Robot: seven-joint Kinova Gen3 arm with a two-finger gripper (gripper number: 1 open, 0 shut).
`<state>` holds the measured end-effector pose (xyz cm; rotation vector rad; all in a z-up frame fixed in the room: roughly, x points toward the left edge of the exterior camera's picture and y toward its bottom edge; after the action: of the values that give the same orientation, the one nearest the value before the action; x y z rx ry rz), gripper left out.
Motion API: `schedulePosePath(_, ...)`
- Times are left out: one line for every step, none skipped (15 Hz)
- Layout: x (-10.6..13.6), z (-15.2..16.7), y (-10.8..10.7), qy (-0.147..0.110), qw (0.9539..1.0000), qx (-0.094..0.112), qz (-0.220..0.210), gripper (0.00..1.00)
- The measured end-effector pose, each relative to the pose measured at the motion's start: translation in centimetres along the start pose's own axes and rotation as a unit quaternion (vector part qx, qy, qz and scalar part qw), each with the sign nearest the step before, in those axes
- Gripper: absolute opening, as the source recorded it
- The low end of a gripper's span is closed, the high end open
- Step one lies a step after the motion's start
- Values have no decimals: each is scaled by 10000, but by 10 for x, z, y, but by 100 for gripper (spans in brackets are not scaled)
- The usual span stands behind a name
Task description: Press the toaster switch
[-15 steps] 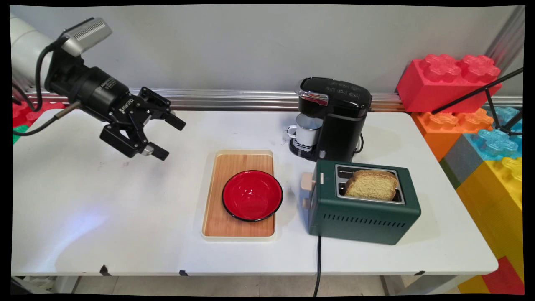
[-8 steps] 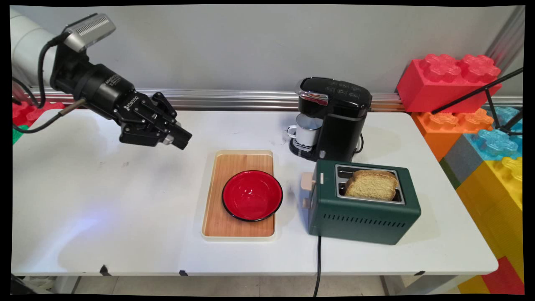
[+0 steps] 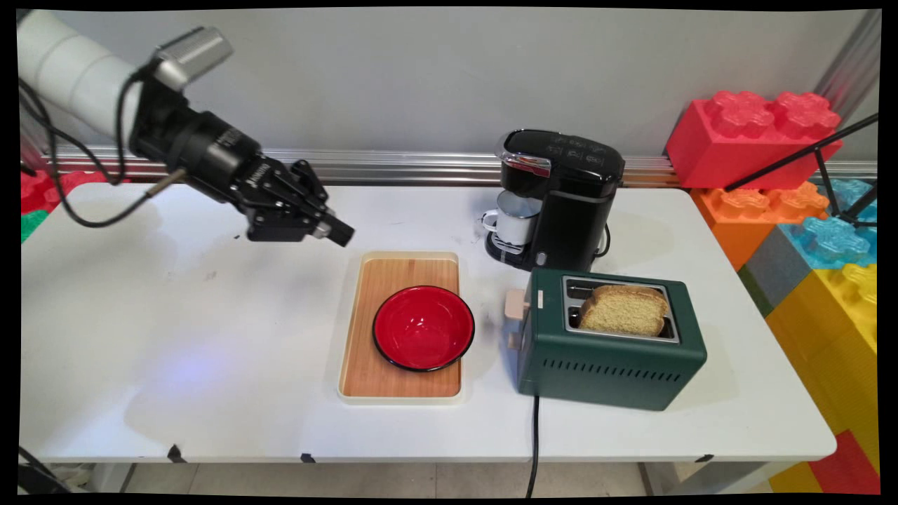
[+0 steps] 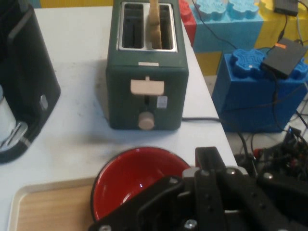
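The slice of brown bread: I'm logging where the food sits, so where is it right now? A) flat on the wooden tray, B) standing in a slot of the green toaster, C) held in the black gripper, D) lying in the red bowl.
B: the slice of brown bread stands upright in one slot of the dark green toaster, while the red bowl on the wooden tray holds nothing.
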<state>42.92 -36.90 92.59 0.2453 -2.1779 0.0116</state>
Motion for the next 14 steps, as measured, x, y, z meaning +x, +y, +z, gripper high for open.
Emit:
schedulePosePath(1,10,-1,22,10000,7,10,0)
schedulePosePath(3,20,-3,47,10000,10,25,0)
schedulePosePath(4,30,-3,68,10000,9,35,0)
schedulePosePath(5,37,-3,85,10000,5,40,0)
schedulePosePath(5,48,-3,109,9999,-8,46,0)
schedulePosePath(6,57,-4,137,9999,-8,41,0)
schedulePosePath(6,65,-4,163,9999,-5,34,0)
schedulePosePath(7,78,-5,206,9998,-3,24,0)
schedulePosePath(8,90,-7,251,9997,4,18,0)
schedulePosePath(8,101,-8,296,9996,17,13,0)
schedulePosePath(9,110,-9,335,9994,23,14,0)
schedulePosePath(10,121,-11,377,9993,29,21,0)
schedulePosePath(10,130,-13,411,9991,31,28,0)
schedulePosePath(11,139,-14,442,9990,31,40,0)
